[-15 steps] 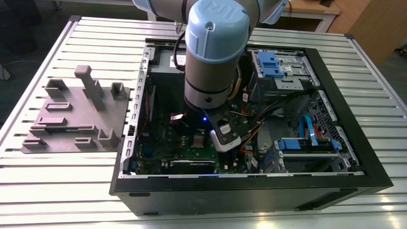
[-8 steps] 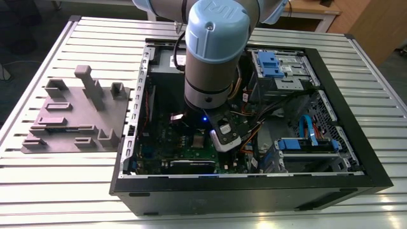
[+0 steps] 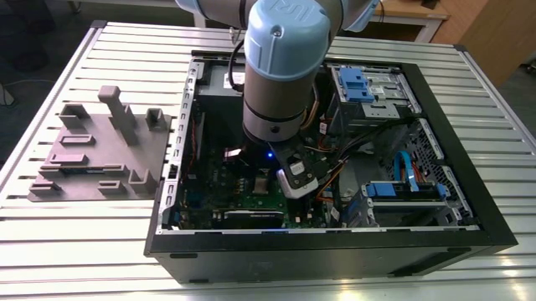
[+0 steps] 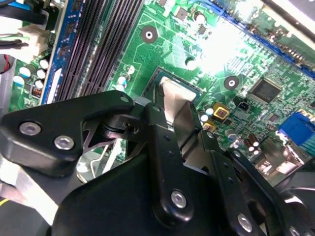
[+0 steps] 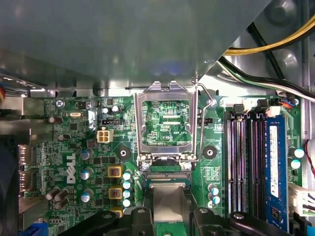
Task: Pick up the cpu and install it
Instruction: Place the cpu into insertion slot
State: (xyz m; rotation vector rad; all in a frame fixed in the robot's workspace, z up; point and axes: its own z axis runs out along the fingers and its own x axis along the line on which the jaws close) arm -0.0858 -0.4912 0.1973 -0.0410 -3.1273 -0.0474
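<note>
Pinching the small silver-grey square cpu (image 5: 167,204), black fingers (image 5: 142,223) hang over the green motherboard (image 5: 69,135) socket (image 5: 167,175), mid-frame in the exterior view.

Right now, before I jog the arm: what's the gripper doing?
Gripper: closed on the cpu, right at the socket.

One arm (image 3: 280,63), one computer case (image 3: 335,244), one tray (image 3: 88,145), one cpu (image 5: 166,202).
</note>
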